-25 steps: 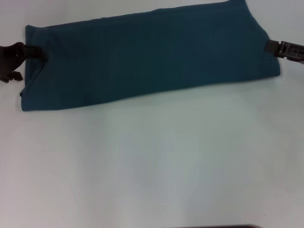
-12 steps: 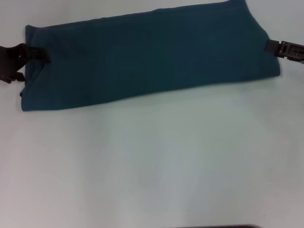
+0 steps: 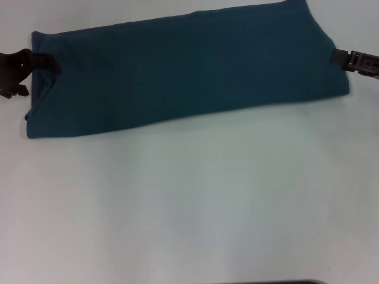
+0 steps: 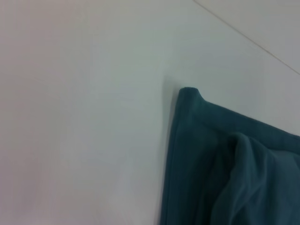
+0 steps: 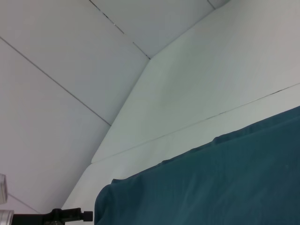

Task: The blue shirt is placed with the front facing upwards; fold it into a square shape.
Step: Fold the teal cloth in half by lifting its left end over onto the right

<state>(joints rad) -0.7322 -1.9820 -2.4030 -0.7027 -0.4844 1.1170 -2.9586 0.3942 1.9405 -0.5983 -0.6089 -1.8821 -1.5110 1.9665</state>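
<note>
- Head view, step in hand: the blue shirt (image 3: 183, 71) lies on the desk (image 3: 195, 207) as a long band, already folded lengthwise. We judge the next fold brings one short end over the other to make the square.
- Head view, left gripper (image 3: 26, 68): at the shirt's left short end, touching or just at the hem. Its jaws are open, not closed on cloth.
- Head view, right gripper (image 3: 343, 59): at the shirt's right short end, well above the edge. We cannot tell the state of its jaws, nor whether they hold fabric.
- Head view, advice: we would take every layer at the end before lifting, carry that end low and level across the band, and lay edge upon edge so the square comes out true. A one-layer pinch would likely pull the band apart.
- Head view, item: dark teal-blue, plain surface showing; no lettering, collar or label in sight. The band runs slightly slanted, its right end farther from the robot than its left.
- Left wrist view: one corner of the blue shirt (image 4: 225, 164) on the pale desk (image 4: 79, 117), with a stitched hem along the edge and a soft raised wrinkle inward of it. No fingers visible.
- Right wrist view: the blue shirt (image 5: 211, 183) fills the near part, its far edge gently wavy; the left gripper (image 5: 56, 216) shows beyond the shirt's far end.
</note>
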